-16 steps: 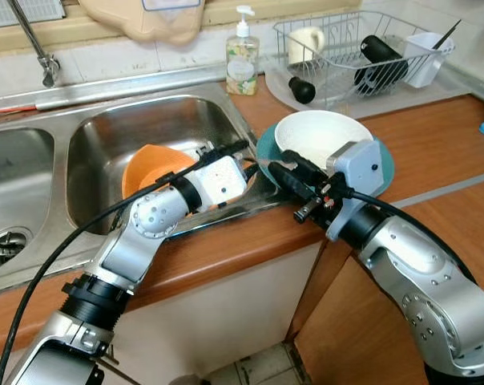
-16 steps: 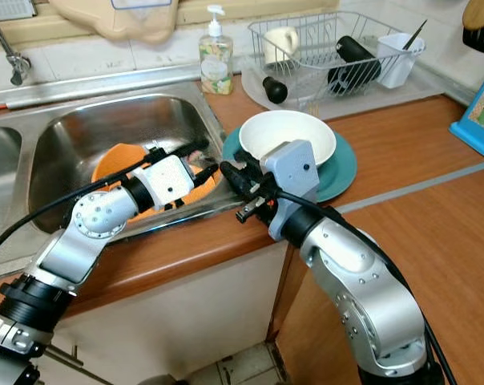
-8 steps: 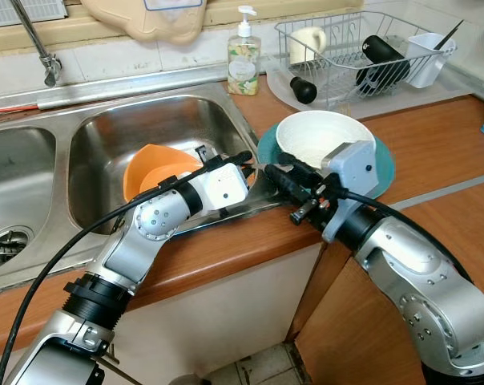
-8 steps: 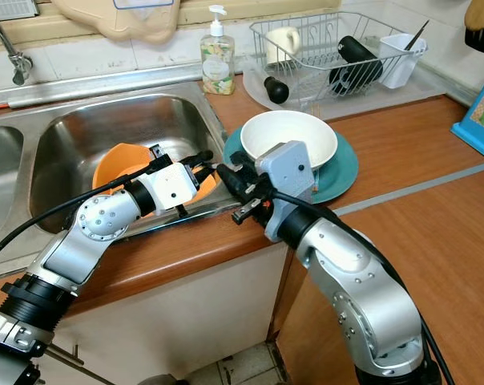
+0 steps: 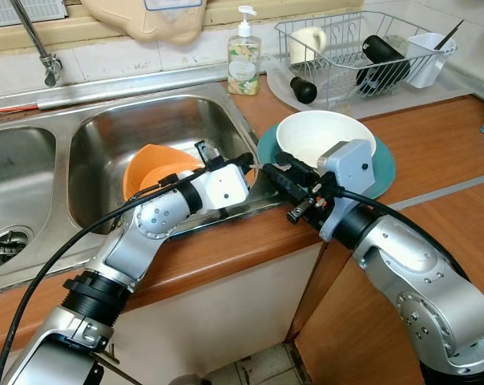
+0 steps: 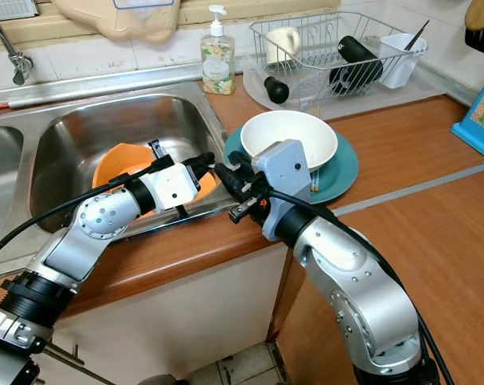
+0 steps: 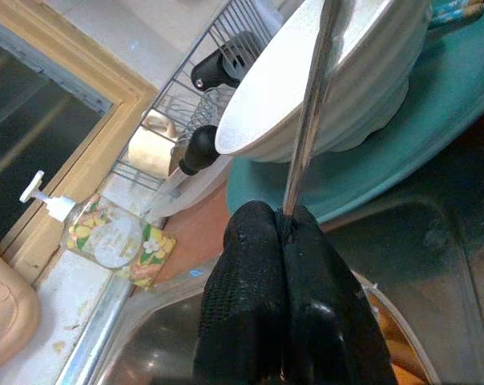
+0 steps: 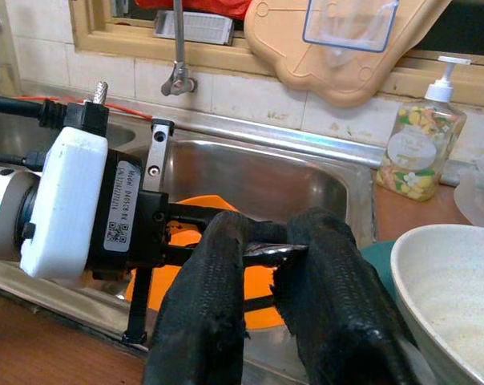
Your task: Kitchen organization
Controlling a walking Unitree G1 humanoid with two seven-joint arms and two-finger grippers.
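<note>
Wooden worktop ran along the right side; a double stainless sink was set into it on the left. Wire dish rack stood at the back right of the worktop, holding a mug and dark items. A soap dispenser stood behind the sink's right basin, just left of the rack.

Teal plate sat on the worktop just right of the sink edge, with a white bowl resting on it. An orange bowl lay tilted in the right basin.

Both arms met at the sink's right rim, between the orange bowl and the teal plate. Left hand — fingers pressed together, clamped on the end of a thin metal utensil. From the left wrist camera the utensil's shaft ran up past the rim of the white bowl; which kind of utensil could not be told.

Right hand faced the left one, its fingers narrowly apart with the utensil's other end lying between them. The left pad appeared to touch the metal; whether the right pad gripped it could not be told. So the utensil was held in the air over the sink rim, just beside the plate — bridging the two hands.
</note>
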